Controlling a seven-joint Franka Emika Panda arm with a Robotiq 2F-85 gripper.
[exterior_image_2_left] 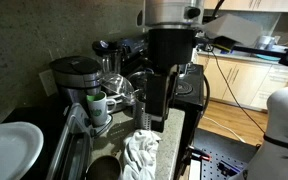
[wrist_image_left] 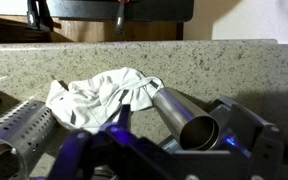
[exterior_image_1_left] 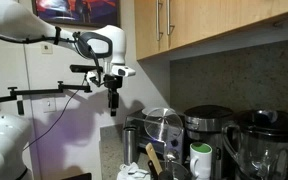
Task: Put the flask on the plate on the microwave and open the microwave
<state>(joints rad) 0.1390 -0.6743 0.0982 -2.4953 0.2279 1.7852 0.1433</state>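
The flask (exterior_image_1_left: pixel 130 138) is a slim silver cylinder standing upright on the granite counter beside a white cloth. In the wrist view, the flask (wrist_image_left: pixel 184 115) shows its open top between my two finger pads. My gripper (exterior_image_1_left: pixel 112 108) hangs just above it, fingers wide apart and empty. It fills the middle of an exterior view (exterior_image_2_left: pixel 156 118) but does not hide the flask there. It also shows in the wrist view (wrist_image_left: pixel 176 114). The shiny round plate (exterior_image_1_left: pixel 164 124) sits behind the flask, raised above the counter. I can clearly make out the microwave.
A white cloth (wrist_image_left: pixel 99 90) lies on the counter by the flask. A black-topped cooker (exterior_image_1_left: pixel 209 125), a white-and-green mug (exterior_image_1_left: pixel 201 160), a dark blender jug (exterior_image_1_left: pixel 269 145) and a wooden spatula (exterior_image_1_left: pixel 154 158) crowd the counter. A perforated metal holder (wrist_image_left: pixel 24 125) is nearby. Cabinets hang overhead.
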